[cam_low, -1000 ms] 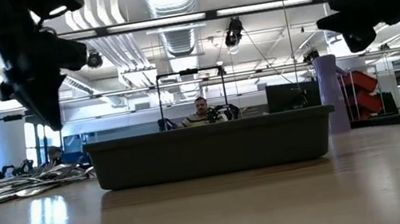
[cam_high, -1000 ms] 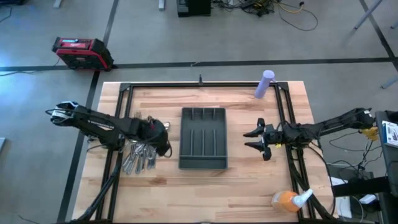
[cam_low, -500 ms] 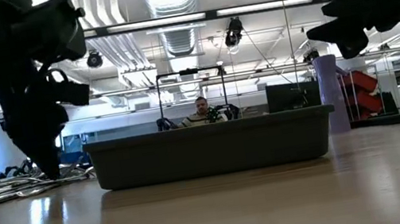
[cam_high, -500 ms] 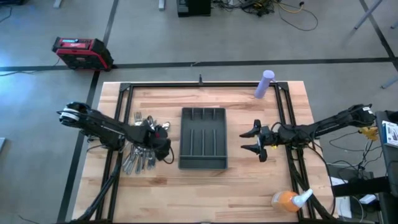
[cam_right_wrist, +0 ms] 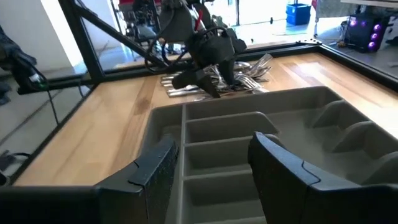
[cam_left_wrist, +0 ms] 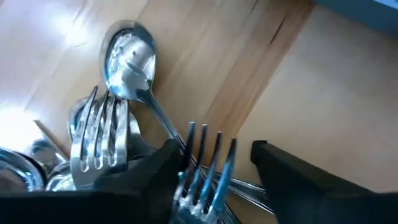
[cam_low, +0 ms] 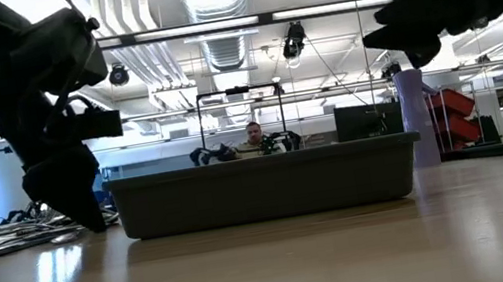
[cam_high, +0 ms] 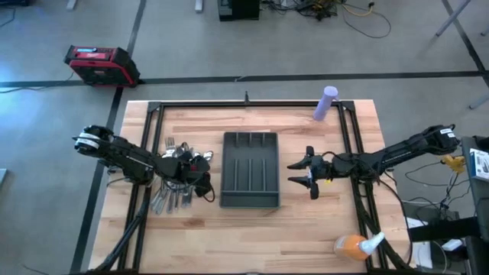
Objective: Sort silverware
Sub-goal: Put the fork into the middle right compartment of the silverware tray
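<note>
Pale wooden planks of the counter stretch bare along the near edge and between the dark grey compartmented plastic tray and the black frame rail on the right. My left end effector is down at the tray-side edge of the pile of small shiny silver-coloured metal spoons, forks and knives, its fingers apart around a fork's tines in the wrist view; I cannot tell whether they touch. The pile lies left of the tray, clear of its wall. My right end effector hovers just right of the tray, fingers spread wide and empty, above the counter.
</note>
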Controlling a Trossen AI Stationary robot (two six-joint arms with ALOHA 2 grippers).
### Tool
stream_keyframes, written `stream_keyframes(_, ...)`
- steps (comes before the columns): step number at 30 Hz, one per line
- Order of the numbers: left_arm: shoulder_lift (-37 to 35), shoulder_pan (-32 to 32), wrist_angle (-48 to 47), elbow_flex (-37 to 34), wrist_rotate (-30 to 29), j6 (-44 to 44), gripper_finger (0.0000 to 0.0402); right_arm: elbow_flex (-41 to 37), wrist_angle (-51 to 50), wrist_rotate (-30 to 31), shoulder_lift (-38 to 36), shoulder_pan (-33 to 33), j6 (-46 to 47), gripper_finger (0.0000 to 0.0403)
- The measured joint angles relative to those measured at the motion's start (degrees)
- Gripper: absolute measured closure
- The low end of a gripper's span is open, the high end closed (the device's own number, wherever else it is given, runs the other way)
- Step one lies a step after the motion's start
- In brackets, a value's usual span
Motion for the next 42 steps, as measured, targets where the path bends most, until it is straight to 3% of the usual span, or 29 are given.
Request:
stream_keyframes(7,-2.00,0.06,2.94,-0.11,0.67,3.05,0.0380,5.76,0.02,0.00,7.25,0.00,-2.36,0.0258)
stream_keyframes(14,-8.88,-0.47,1.76,-0.70,-2.08,4.07,0.0400,10.94,-6.58,0.02,12.94,0.00,-4.23,0.0242)
stream_keyframes(25,-24.67,-0.70,2.97,-2.46,-4.73,6.13,0.0401,15.13,-5.34,0.11,20.36,0.00,-6.43,0.0201)
stream_keyframes(34,-30.04,-0.70,35.18,-5.85,-3.99,11.57,0.0401,21.77,-4.27,0.53,29.86,-0.08,-12.16,0.0183)
stream_keyframes(42,-26.56,-0.66,59.33,-5.95,-0.87,12.88,0.0402,29.94,2.40,7.47,36.75,-1.24,-19.44,0.0182)
